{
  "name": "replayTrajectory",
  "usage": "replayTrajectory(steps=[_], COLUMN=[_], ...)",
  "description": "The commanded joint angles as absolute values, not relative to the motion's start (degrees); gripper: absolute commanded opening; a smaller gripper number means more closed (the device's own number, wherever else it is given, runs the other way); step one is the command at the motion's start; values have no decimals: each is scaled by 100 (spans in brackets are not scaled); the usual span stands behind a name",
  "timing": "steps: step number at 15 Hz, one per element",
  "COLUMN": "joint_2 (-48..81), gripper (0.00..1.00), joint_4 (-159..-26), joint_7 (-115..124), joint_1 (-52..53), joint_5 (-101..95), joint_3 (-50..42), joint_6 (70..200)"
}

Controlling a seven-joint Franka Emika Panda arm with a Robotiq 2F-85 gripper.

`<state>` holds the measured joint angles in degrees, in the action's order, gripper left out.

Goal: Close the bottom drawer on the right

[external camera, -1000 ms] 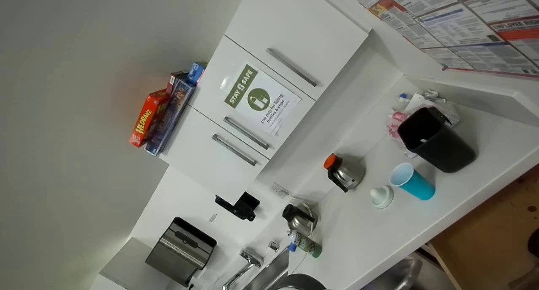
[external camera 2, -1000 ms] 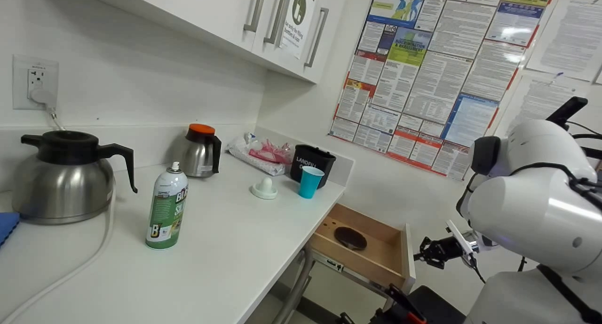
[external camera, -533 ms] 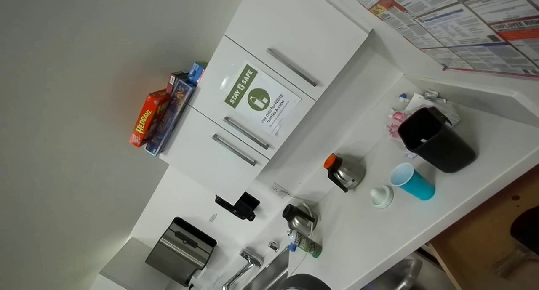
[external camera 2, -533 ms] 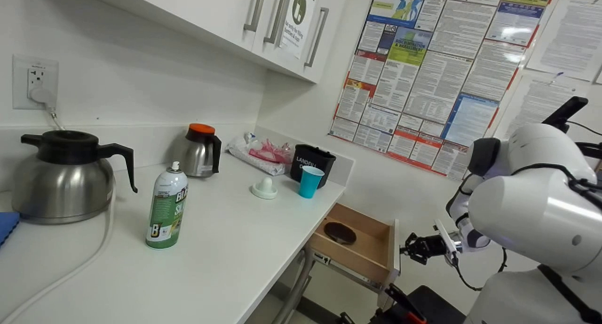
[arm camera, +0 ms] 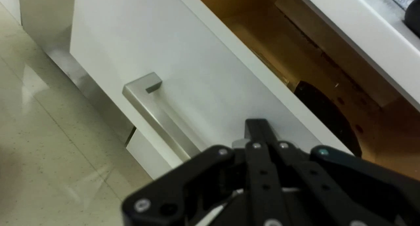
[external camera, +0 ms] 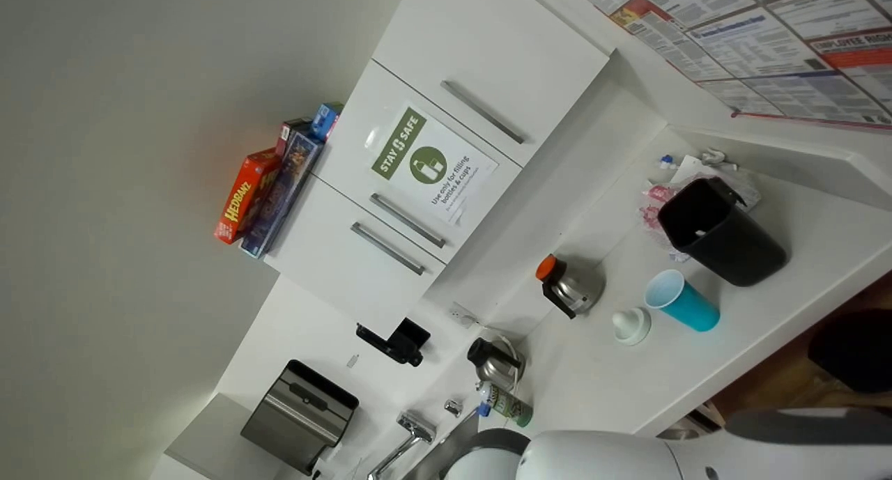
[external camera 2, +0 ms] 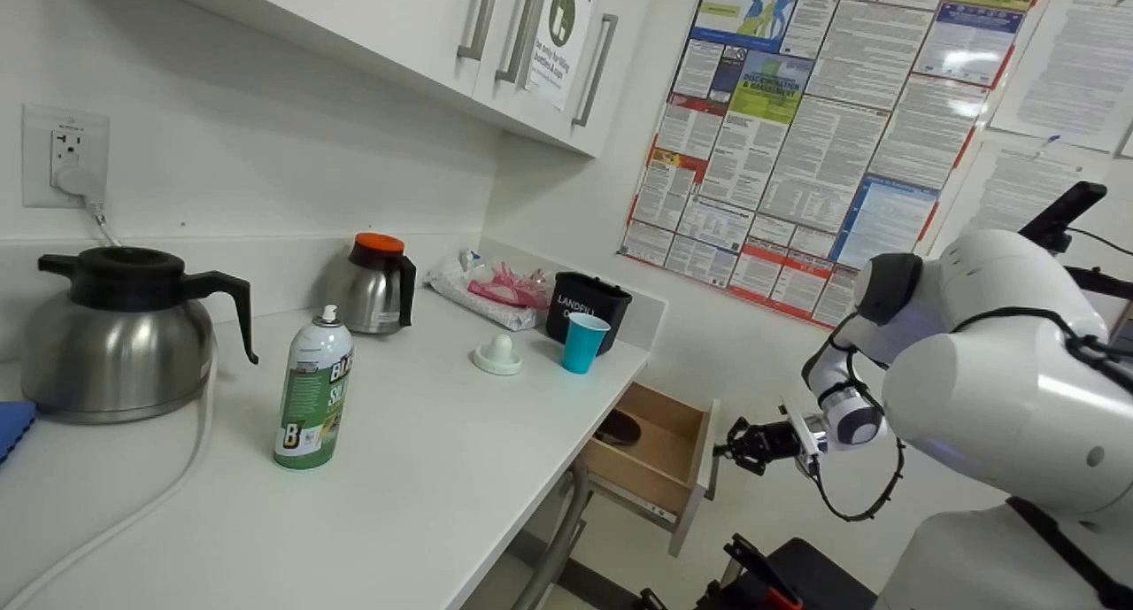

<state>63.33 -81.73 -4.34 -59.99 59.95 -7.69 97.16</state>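
White and straight-edged, the long countertop (external camera 2: 425,451) has the tan wooden drawer (external camera 2: 642,481), partly open, jutting from beneath its far end in an exterior view; whether it is the bottom one I cannot tell. Farther out from the countertop, in the wrist view, are the angular grey metal handle (arm camera: 157,117), the flat white front (arm camera: 200,81) and the black two-fingered gripper (arm camera: 256,129), its jaws brought together on nothing, tips seemingly against that front. Best, I judge, is an even push straight under the countertop, tips kept below its edge and clear of the handle. Since half a second ago, the dark oval paddle (external camera 2: 620,428) shows less past the countertop; the front and the white jointed arm (external camera 2: 1000,389) sit nearer it.
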Motion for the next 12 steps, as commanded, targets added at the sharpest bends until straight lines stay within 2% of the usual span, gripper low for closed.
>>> replayTrajectory(steps=[1, 9, 12], joint_2=[5973, 5761, 4937], gripper=[0, 0, 0], joint_4=[-8394, -8431, -9361], joint_7=[-481, -445, -983], joint_1=[-5404, -3989, -3549], joint_5=[6108, 6251, 6095], joint_3=[-641, -674, -910], joint_6=[10043, 11092, 11700])
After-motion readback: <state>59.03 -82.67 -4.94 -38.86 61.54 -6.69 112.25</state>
